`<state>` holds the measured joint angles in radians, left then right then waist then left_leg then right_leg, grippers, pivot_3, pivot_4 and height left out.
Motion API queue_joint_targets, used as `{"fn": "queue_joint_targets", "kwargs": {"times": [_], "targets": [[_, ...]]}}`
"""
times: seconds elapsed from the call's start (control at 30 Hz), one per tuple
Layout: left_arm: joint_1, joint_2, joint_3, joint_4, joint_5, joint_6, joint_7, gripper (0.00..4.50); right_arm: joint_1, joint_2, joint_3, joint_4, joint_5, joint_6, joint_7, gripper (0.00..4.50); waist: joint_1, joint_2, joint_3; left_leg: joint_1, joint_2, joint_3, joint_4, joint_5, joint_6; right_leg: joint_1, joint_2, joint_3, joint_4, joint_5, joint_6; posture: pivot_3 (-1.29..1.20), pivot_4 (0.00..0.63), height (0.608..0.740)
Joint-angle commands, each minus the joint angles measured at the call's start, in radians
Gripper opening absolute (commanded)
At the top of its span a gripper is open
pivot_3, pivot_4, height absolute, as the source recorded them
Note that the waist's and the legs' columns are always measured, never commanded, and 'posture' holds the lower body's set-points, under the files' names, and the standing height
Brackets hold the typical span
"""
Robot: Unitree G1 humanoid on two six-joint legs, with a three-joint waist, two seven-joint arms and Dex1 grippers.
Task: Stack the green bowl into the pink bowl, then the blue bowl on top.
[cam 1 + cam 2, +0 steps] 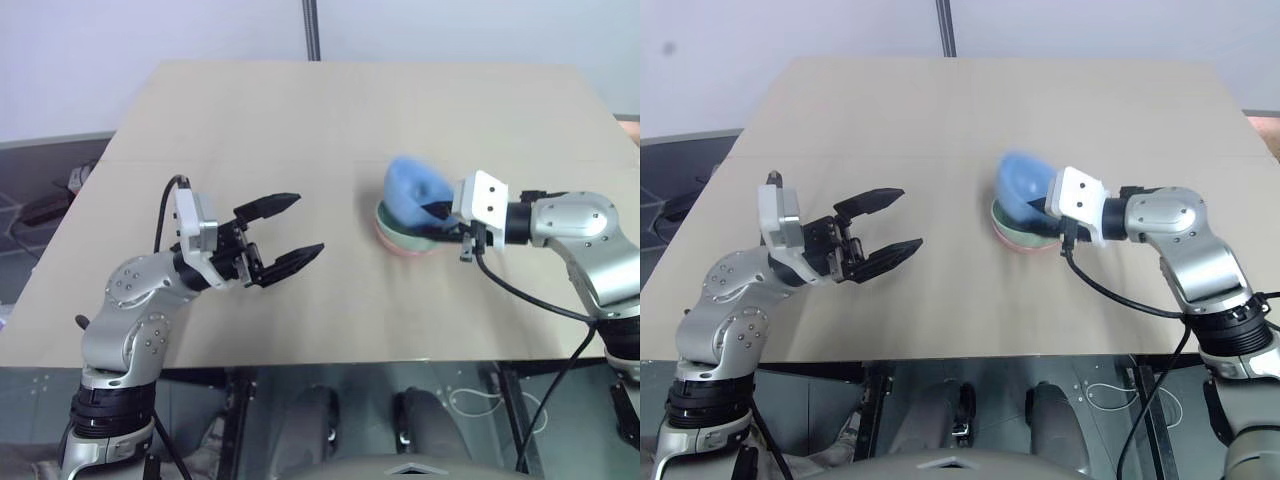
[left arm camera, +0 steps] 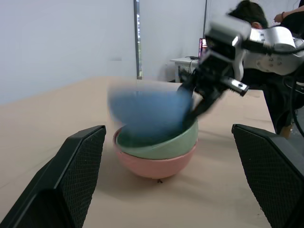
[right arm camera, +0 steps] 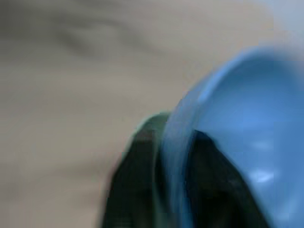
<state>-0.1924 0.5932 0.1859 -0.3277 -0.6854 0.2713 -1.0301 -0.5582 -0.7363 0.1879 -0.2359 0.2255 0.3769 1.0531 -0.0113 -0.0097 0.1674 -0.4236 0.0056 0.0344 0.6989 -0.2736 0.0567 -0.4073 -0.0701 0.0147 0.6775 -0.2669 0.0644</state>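
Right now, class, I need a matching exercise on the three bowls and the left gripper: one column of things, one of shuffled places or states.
Things:
1. pink bowl
2. green bowl
3. blue bowl
4. left gripper

States:
A. tilted over the stack, rim at the right gripper
B. bottom of the stack, on the table
C. jaws apart, holding nothing
D. nested in the bottom bowl

Pairs: 1-B, 2-D, 3-A, 4-C

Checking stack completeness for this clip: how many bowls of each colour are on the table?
Blue bowl: 1
Green bowl: 1
Pink bowl: 1
Total: 3 bowls
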Motion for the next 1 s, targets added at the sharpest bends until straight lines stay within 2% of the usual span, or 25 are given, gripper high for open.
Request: {"fn": "queue_joint_targets", "kwargs": {"times": [0.03,0.1,0.3,0.43,0.53,0.77,1.0], "targets": [[-0.013,0.003,-0.003,-0.010,0.013,-0.026,-0.004,4.50,-0.001,-0.003,-0.016,-0.040,-0.024,0.004,-0.034,3.25,0.000,0.000,0.000,0.000,0.000,0.000,0.000,0.000,0.000,0.000,0.000,0.000,0.000,0.000,0.000,0.00,0.150,0.740],[-0.013,0.001,-0.003,-0.009,0.018,-0.027,0.002,4.50,0.004,0.004,-0.035,-0.051,-0.026,0.013,-0.062,4.25,0.000,0.000,0.000,0.000,0.000,0.000,0.000,0.000,0.000,0.000,0.001,0.000,0.000,0.000,0.000,0.00,0.150,0.740],[-0.009,-0.024,-0.016,-0.014,0.084,-0.022,0.096,4.50,0.078,0.041,-0.235,-0.201,0.126,0.130,-0.177,4.25,0.004,0.000,0.000,-0.001,0.000,0.000,0.000,0.000,0.000,0.000,0.001,-0.001,0.000,0.000,0.000,0.00,0.150,0.740],[0.016,-0.035,-0.010,-0.017,0.122,-0.025,0.164,4.50,0.273,0.032,-0.405,-0.291,0.129,0.123,-0.256,4.25,0.015,-0.001,0.000,-0.001,0.000,-0.002,0.000,0.000,0.000,0.001,0.001,-0.002,-0.001,0.000,0.000,0.00,0.150,0.740],[0.031,-0.043,-0.004,-0.015,0.164,-0.041,0.219,4.50,0.381,0.041,-0.482,-0.311,0.114,0.079,-0.303,4.25,0.018,-0.001,0.000,-0.003,-0.001,-0.002,0.000,0.000,0.000,0.000,0.001,-0.002,-0.002,0.000,0.000,0.00,0.150,0.740],[0.159,0.034,0.072,-0.012,0.179,-0.034,0.201,4.50,0.701,0.011,-0.734,-0.242,0.200,0.012,-0.169,4.25,0.022,-0.001,-0.001,0.006,0.000,-0.002,-0.002,-0.001,0.001,0.008,0.005,-0.002,-0.005,0.000,0.000,0.00,0.150,0.740],[0.230,0.117,0.142,-0.021,0.119,0.033,0.158,4.50,0.801,-0.022,-0.836,-0.191,0.259,-0.007,-0.102,4.25,0.020,0.000,-0.001,0.011,0.001,-0.002,-0.003,-0.001,0.001,0.013,0.001,-0.002,-0.006,0.000,0.000,0.00,0.150,0.740]]}}
